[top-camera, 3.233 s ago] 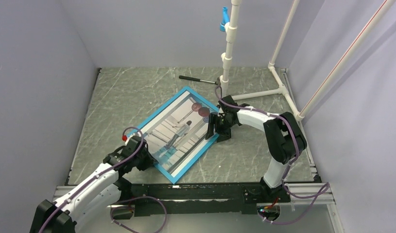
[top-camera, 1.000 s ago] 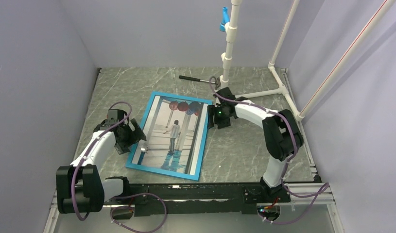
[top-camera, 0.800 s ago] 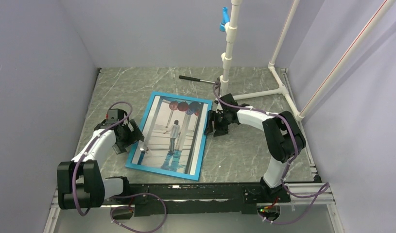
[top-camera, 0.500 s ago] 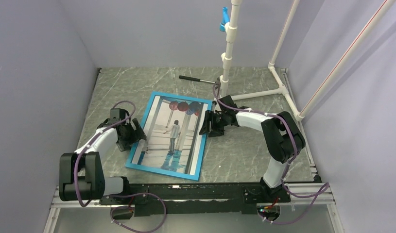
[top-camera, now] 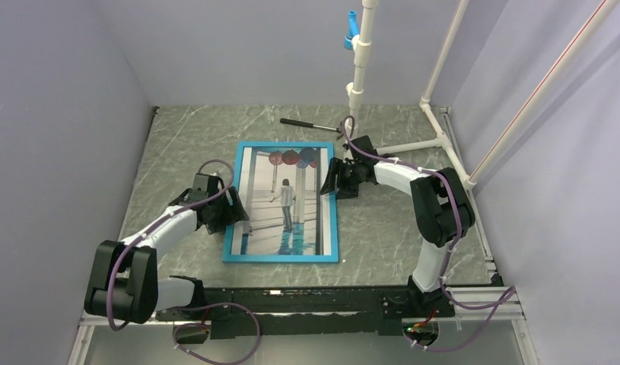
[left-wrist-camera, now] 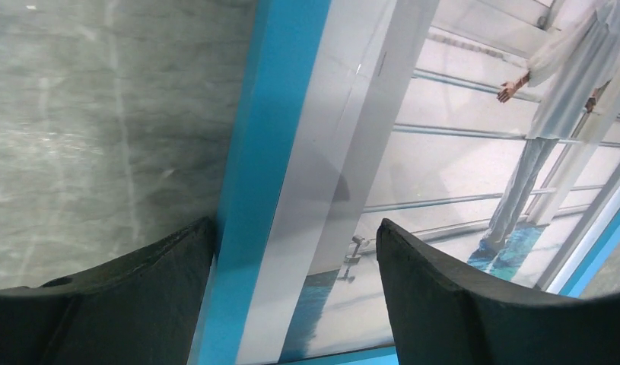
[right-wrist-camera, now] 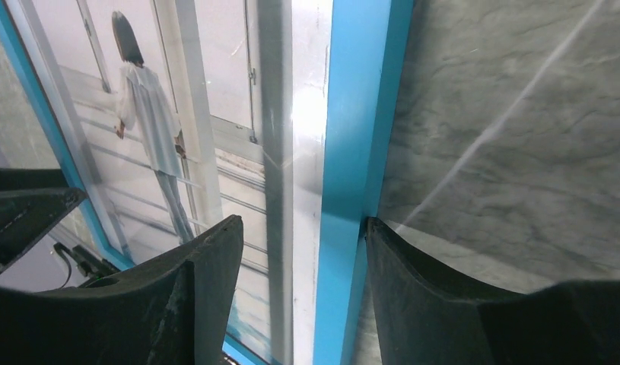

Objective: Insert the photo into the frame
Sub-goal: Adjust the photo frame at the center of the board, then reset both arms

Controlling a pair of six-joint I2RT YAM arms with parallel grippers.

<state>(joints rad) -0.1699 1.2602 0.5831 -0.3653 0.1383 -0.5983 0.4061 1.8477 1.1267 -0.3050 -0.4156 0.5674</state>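
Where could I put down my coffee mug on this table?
Two bare patches: the far left of the table, between the side wall, the frame and the black tool; and the near right, between frame, right arm and front rail. Crowded: both frame sides, where the left gripper and right gripper sit, and the pipe stand corner.

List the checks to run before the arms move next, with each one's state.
1. The frame lies flat on the table: ok.
2. The photo sits inside the blue border: ok.
3. The photo is pressed fully home: cannot tell.
4. The left gripper is open, astride the frame's left edge: ok.
5. The right gripper is open, astride its right edge: ok.
6. The black tool lies apart from the frame: ok.
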